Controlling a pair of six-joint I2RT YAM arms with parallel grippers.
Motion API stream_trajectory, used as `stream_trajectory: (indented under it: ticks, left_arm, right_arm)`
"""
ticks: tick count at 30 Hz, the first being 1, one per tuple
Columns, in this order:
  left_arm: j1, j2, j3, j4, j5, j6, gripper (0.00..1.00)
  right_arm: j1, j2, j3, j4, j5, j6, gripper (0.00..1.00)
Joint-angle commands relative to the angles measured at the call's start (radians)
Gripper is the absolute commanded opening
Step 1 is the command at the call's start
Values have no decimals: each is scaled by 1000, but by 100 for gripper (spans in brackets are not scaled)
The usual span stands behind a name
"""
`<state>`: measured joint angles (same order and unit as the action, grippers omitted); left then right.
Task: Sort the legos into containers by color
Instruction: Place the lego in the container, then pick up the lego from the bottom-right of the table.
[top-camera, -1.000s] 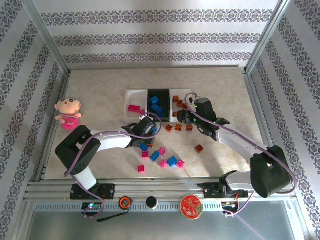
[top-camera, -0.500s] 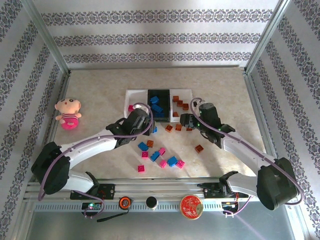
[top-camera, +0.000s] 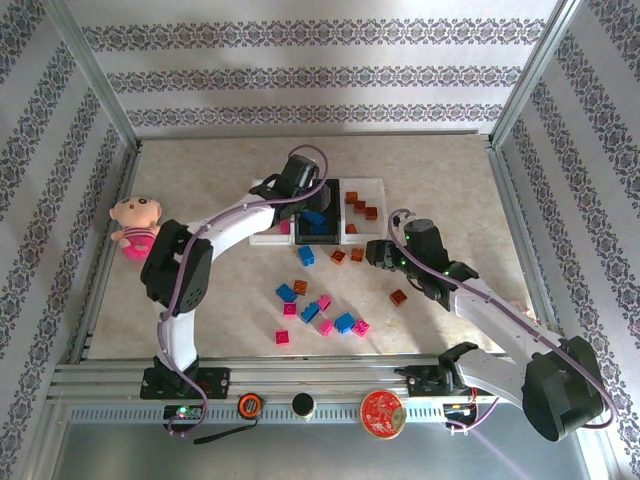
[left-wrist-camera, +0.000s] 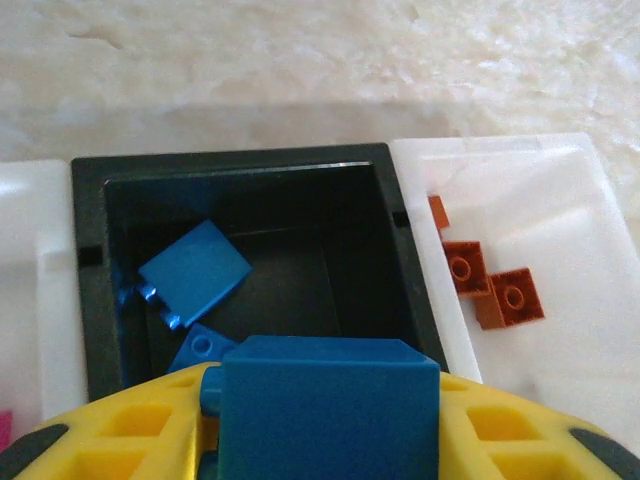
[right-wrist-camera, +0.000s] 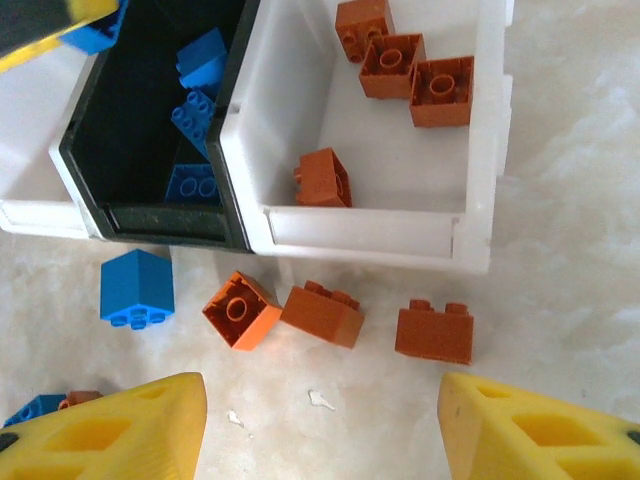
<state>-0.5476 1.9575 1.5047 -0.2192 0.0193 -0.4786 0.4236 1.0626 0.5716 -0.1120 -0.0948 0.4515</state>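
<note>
My left gripper (top-camera: 310, 203) hangs over the black middle container (left-wrist-camera: 240, 170), opening to let go of a blue lego (left-wrist-camera: 330, 395) between its yellow fingers (left-wrist-camera: 120, 425). Three blue legos (left-wrist-camera: 195, 272) lie inside that tray. The right white container (right-wrist-camera: 480, 150) holds several orange legos (right-wrist-camera: 410, 75). My right gripper (right-wrist-camera: 320, 430) is open and low over the table, just in front of that tray. Three orange legos (right-wrist-camera: 322, 312) and one blue lego (right-wrist-camera: 136, 288) lie on the table ahead of its fingertips. The left white container (top-camera: 262, 190) is partly hidden by my left arm.
Loose pink and blue legos (top-camera: 322, 312) lie scattered in the near middle of the table, and a single orange one (top-camera: 398, 297) sits beside my right arm. A pink plush doll (top-camera: 135, 225) lies at the left edge. Metal frame posts border the table.
My left arm has swung from the loose pile up to the black tray, carrying the blue lego. My right gripper has drawn back a little from the trays, still open.
</note>
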Motion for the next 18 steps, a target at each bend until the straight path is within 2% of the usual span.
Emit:
stream_trajectory:
  ticks: [1,5,8,14,15,18]
  left_arm:
    - [5,42,112,-93,29,-2,52]
    - [6,40,148,-103,52,-6,66]
    - [4,-30,82,-60,84,-18,76]
    - [-6,-268,-224,121,157,-96,89]
    - [-11,-309,-287,151,162,-110,99]
    - [-21,-420,-453,225,176,-149,100]
  right_arm:
    - [14,-25,-27,-42,7,23,64]
    - [15,-39,-47,-74,12,29,65]
    - [12,-45,-62,-90,16,48,66]
    - [12,-46,-80,-152,76,92,66]
    - [11,-49,-86,-163,87,102,66]
    - [12,-46,-97,-198,105,121,66]
